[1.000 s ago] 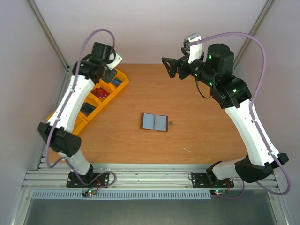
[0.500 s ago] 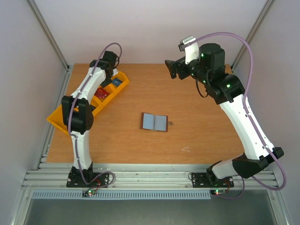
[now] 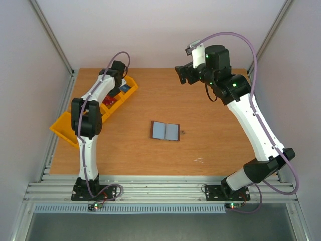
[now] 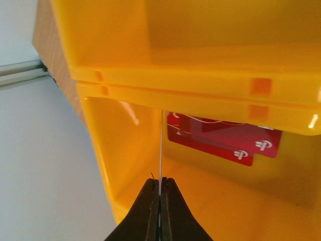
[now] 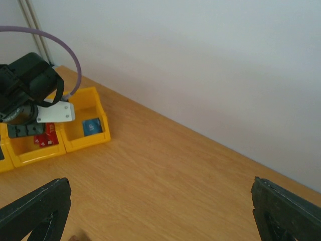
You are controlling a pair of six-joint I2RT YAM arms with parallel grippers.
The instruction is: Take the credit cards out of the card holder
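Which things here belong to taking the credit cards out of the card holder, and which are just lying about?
Job: card holder, lying open; red credit cards; thin card edge-on in the shut left gripper.
Lying about: yellow bins; blue item in one of them.

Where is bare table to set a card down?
Table is bare right of the card holder and between it and the near edge. Crowded far left: yellow bins, left hand holding a credit card over them.
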